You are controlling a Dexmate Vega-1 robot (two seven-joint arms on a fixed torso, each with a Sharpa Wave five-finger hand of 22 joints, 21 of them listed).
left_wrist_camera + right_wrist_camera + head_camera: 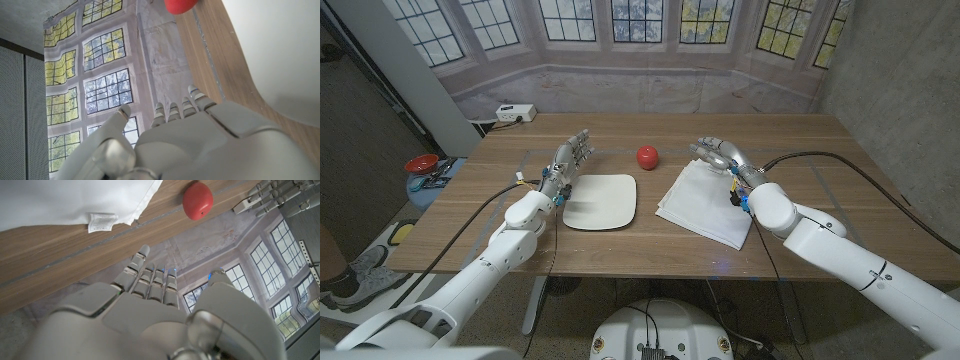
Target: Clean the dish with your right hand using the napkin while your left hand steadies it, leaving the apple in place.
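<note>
A white squarish dish (pixel 602 201) lies on the wooden table (pixel 820 170) in the head view, and its pale surface (pixel 280 50) shows beside my left hand in the left wrist view. A red apple (pixel 648 156) (pixel 179 5) (pixel 197 200) stands just behind the dish's far right corner. The white napkin (pixel 706 201) (pixel 70 197) lies folded to the right of the dish. My left hand (pixel 568 160) (pixel 200 140) hovers at the dish's left edge, fingers apart, holding nothing. My right hand (pixel 718 154) (pixel 150 310) is over the napkin's far corner, open and empty.
A white power strip (pixel 515 113) sits at the table's far left corner. A red bowl (pixel 421 163) stands on a side stand left of the table. Black cables run along both arms. A window backdrop hangs behind the table.
</note>
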